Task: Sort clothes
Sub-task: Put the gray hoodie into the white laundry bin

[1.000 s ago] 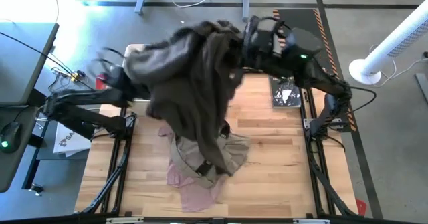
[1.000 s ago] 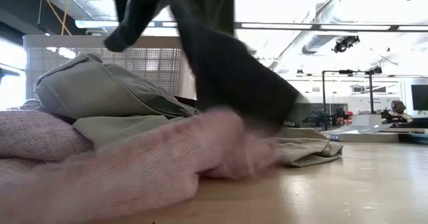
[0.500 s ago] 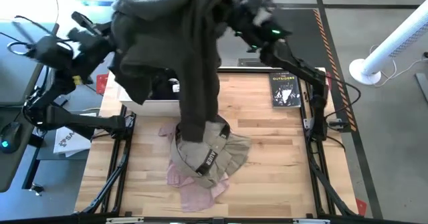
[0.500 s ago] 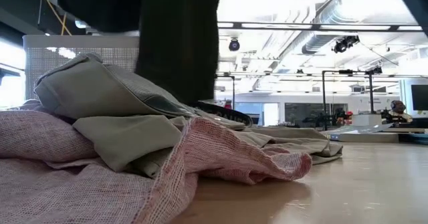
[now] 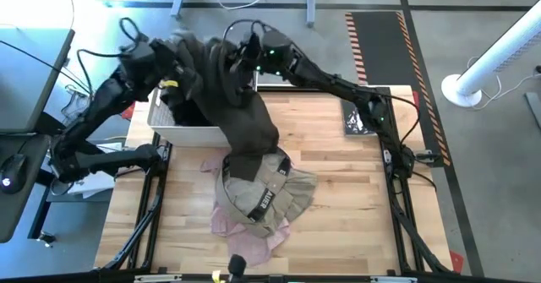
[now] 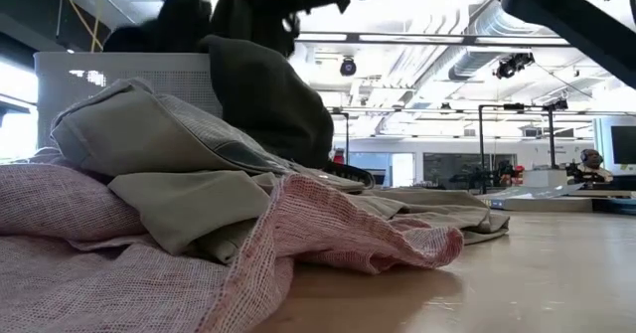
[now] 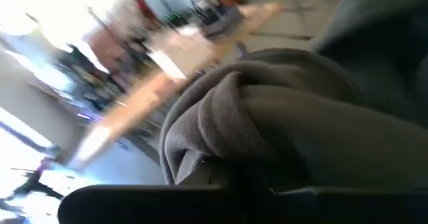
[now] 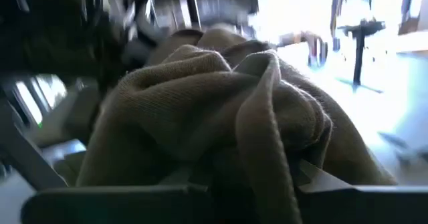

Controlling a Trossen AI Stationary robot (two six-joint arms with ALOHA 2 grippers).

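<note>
Nearest me, the pale pink woven cloth (image 6: 149,263) and khaki garment with a black lettered band (image 5: 264,194) lie on the table just in front of the white bin (image 5: 182,133). Beyond, my left gripper (image 5: 173,72) and right gripper (image 5: 241,63) each pinch the dark olive-brown knit garment (image 5: 241,118) over that bin, its tail trailing onto the khaki. I'd gather the tail inside before letting go.

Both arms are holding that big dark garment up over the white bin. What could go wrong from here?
The dark olive-brown garment hangs between the left gripper and right gripper, and its tail trails out of the white bin onto the khaki garment. If let go now, that tail may stay draped over the bin's rim, or slide out. It could also drag the khaki piece and the pink garment beneath it.
</note>
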